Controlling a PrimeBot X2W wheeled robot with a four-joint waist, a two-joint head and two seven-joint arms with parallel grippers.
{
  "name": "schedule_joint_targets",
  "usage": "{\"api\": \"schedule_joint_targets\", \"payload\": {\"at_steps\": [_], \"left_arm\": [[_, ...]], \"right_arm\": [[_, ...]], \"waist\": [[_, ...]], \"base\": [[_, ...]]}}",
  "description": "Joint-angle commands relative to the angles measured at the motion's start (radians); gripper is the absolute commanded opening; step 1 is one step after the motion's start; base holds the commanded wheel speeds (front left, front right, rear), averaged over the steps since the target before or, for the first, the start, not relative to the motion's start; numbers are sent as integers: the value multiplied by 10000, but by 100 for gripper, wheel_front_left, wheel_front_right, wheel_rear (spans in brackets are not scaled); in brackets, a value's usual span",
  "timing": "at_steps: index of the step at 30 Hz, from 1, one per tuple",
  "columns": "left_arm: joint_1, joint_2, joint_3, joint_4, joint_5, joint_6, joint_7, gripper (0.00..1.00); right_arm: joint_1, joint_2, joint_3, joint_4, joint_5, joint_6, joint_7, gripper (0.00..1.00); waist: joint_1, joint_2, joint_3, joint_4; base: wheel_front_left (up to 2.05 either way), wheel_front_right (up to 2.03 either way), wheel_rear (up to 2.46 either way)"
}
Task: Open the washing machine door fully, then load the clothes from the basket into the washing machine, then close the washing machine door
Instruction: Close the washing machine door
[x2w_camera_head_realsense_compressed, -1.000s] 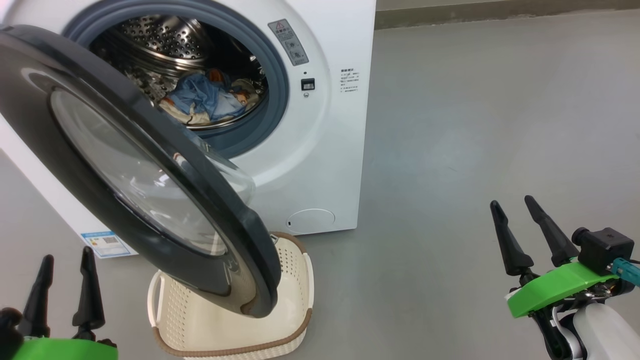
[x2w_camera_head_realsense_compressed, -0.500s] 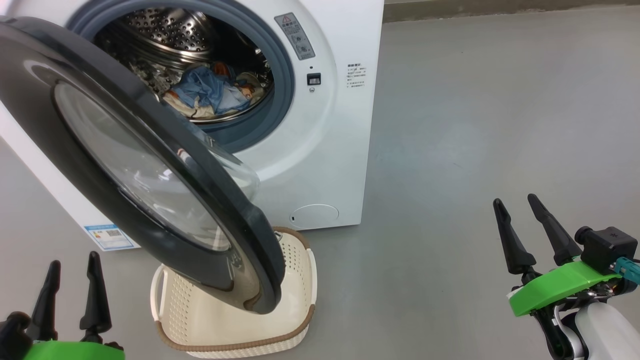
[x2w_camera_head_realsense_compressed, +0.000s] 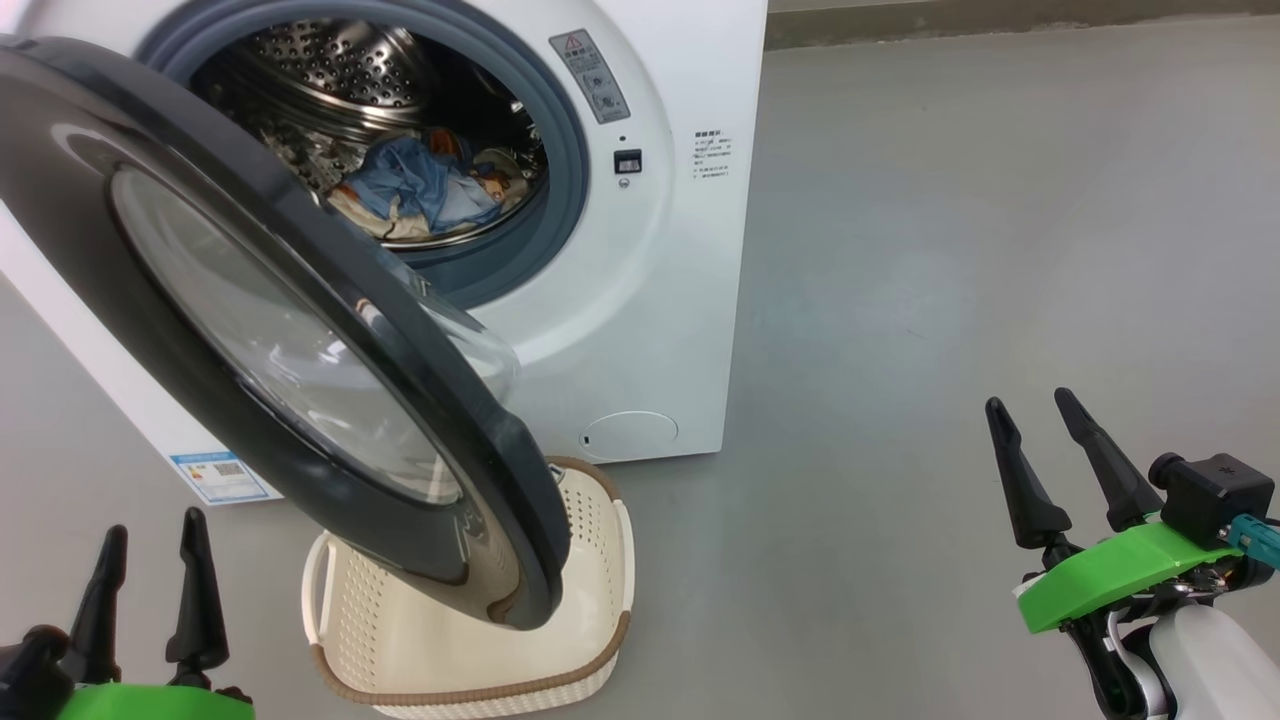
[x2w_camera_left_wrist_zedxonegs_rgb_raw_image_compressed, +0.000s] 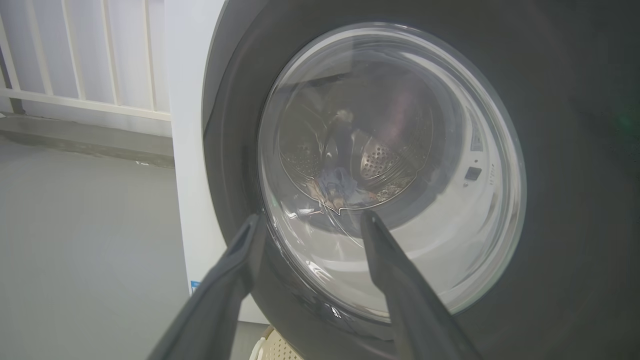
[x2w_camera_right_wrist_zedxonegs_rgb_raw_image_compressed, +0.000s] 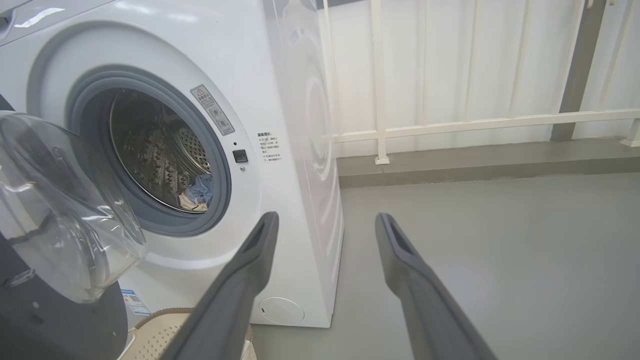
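The white washing machine (x2w_camera_head_realsense_compressed: 650, 300) stands with its black-rimmed washing machine door (x2w_camera_head_realsense_compressed: 300, 400) swung partly open over the basket (x2w_camera_head_realsense_compressed: 590, 560). The blue and cream clothes (x2w_camera_head_realsense_compressed: 425, 190) lie inside the steel drum, also seen as clothes (x2w_camera_right_wrist_zedxonegs_rgb_raw_image_compressed: 197, 192) past the grey seal. The cream basket sits on the floor below the door, and what shows of its inside is bare. My left gripper (x2w_camera_head_realsense_compressed: 155, 530) is open at the lower left, just short of the door's outer face (x2w_camera_left_wrist_zedxonegs_rgb_raw_image_compressed: 390, 165). Far right, over bare floor, my right gripper (x2w_camera_head_realsense_compressed: 1030, 405) is open, holding nothing.
Grey floor (x2w_camera_head_realsense_compressed: 950, 250) stretches right of the machine. A white railing (x2w_camera_right_wrist_zedxonegs_rgb_raw_image_compressed: 450, 125) on a low kerb runs behind it. A blue label sticker (x2w_camera_head_realsense_compressed: 220, 478) and a round cap (x2w_camera_head_realsense_compressed: 630, 435) sit low on the machine's front.
The head camera shifted slightly, so the whole picture moved. My left gripper has sunk a little toward the bottom edge. Door, clothes and right gripper stay put.
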Motion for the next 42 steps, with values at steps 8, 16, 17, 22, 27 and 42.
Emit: {"api": "schedule_joint_targets", "payload": {"at_steps": [8,16,17,22,27,42], "left_arm": [[-306,182,318,-165,218,86,-131,100],[-329,143,314,-123,224,93,-134,100],[-331,138,316,-119,225,96,-134,100],[-360,121,293,-117,217,91,-135,100],[-389,85,239,-83,202,80,-135,100],[-342,-5,-152,212,70,8,-136,100]], "right_arm": [[-46,-137,198,-247,-81,44,-124,100],[-35,-149,200,-300,-79,44,-124,26],[-31,-153,204,-312,-81,44,-124,0],[-67,-220,351,-532,-120,44,-124,0],[-195,-221,429,-786,-115,44,-124,0],[-1004,103,836,-3181,229,44,-124,0]], "waist": [[0,0,-2,36],[0,0,-2,76],[0,0,-5,85],[0,0,-11,201],[0,0,-50,518],[0,0,-196,1984]], "base": [[0,0,0],[0,0,0],[0,0,0],[0,0,0],[0,0,0],[0,0,0]]}}
